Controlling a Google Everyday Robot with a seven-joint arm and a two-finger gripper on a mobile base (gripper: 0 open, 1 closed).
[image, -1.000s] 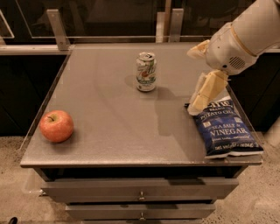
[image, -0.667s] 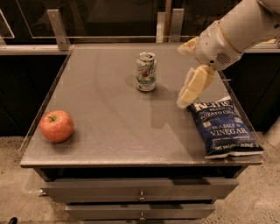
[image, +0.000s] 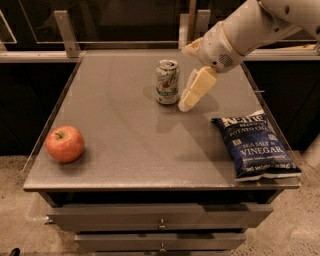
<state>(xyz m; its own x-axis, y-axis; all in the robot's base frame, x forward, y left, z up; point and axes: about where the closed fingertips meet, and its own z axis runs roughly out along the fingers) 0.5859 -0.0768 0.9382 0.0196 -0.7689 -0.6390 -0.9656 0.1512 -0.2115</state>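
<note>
1. At the far left we saw a round red apple (image: 65, 144) with a smooth, glossy skin and a short stem. It sat near the front left corner of the desk (image: 120, 125), well apart from everything else.
2. The desk had a flat, grey, finely speckled top with a dull sheen. Below its front edge we saw grey drawers (image: 160, 217) with small knobs.
3. Toward the back middle stood a soda can (image: 167, 81), an upright metal cylinder with a pale printed wall and a shiny silver lid.
4. Just to the right of the can we found the gripper (image: 186, 77). Its jaws stood released and spread wide, with nothing grasped. One cream, blocky, wedge-shaped jaw slanted down well above the desk top just beside the can. We could not tell whether it touched the can. The other jaw sat higher, behind it, near the wrist.
5. The smooth white arm (image: 250, 27), rounded like a tube, ran up and away to the upper right corner.
6. At the right front edge lay a flat, crinkled, dark blue chip bag (image: 255, 145) with white lettering. It was rectangular and slightly puffed, and lay well apart from the can.
</note>
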